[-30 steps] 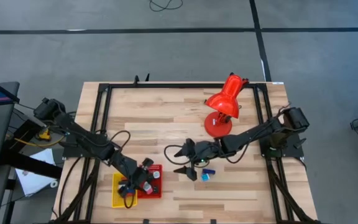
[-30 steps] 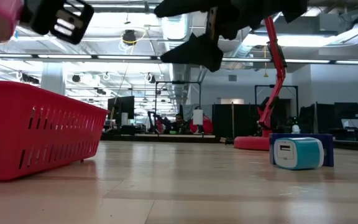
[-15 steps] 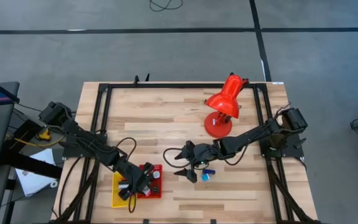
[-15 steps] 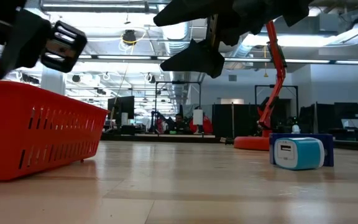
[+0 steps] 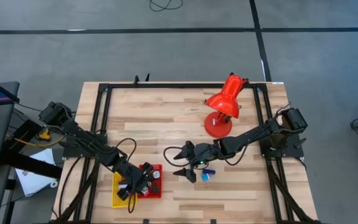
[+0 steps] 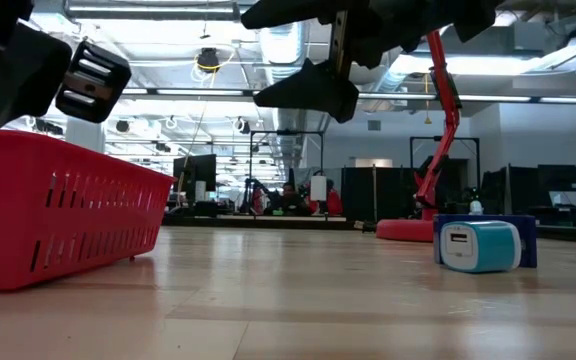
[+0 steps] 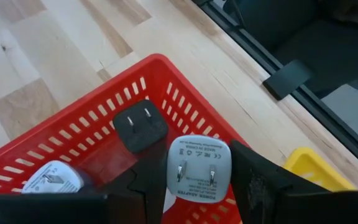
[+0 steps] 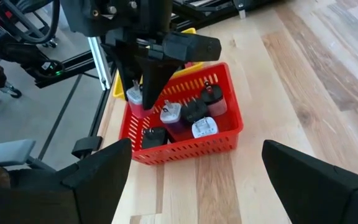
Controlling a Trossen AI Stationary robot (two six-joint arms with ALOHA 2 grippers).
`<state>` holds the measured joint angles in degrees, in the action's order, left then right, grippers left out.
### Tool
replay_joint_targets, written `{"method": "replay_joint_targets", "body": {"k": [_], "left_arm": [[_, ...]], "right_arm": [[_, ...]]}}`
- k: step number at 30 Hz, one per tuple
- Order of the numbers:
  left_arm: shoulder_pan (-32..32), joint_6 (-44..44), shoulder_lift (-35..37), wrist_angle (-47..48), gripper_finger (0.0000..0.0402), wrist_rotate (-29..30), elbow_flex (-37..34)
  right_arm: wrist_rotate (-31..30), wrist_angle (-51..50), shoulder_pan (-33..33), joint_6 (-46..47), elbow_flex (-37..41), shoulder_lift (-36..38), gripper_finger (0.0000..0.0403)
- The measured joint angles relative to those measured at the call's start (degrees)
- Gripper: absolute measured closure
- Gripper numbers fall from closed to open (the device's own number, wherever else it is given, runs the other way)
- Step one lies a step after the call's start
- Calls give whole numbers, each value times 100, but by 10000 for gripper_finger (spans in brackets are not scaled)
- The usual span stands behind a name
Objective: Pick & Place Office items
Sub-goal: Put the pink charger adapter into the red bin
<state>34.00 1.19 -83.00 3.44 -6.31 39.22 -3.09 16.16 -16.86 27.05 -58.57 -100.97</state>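
Note:
A red basket point(image 5: 154, 181) stands near the table's front left, with a yellow tray point(image 5: 118, 190) on its left side. Several office items lie in the basket, among them a black plug point(image 7: 140, 127) and a white one point(image 7: 55, 180). My left gripper point(image 7: 197, 157) reaches down into the basket, shut on a pink plug with a white pronged face point(image 7: 199, 168). My right gripper point(image 5: 184, 163) hovers open over the middle of the table. Beside it, a teal charger point(image 6: 478, 246) and a blue piece point(image 5: 209, 170) rest on the wood. My left gripper pinches the plug by two opposite sides point(image 7: 174, 171) between its two fingers, the pronged white face turned back toward the wrist. The fingers point(image 8: 146, 84) slant down from above into the basket. The plug's pink body point(image 8: 134, 99) sits inside the walls; whether it touches the floor I cannot tell.
A large red desk lamp point(image 5: 224, 102) stands at the far right of the table. Black frame rails point(image 5: 101, 118) run along the table's left, far and right sides. Bare wood point(image 5: 160, 118) lies between the basket and the lamp.
My left gripper has gone down into the red basket with the pink plug and tipped more steeply. In the low view the plug has sunk out of sight behind the basket's wall.

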Motion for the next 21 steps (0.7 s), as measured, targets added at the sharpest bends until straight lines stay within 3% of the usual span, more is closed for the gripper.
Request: {"method": "replay_joint_targets", "body": {"k": [21], "left_arm": [[-227,350,-103,129,261,199,0]], "right_arm": [[0,-26,0,-1,0,0,50]]}}
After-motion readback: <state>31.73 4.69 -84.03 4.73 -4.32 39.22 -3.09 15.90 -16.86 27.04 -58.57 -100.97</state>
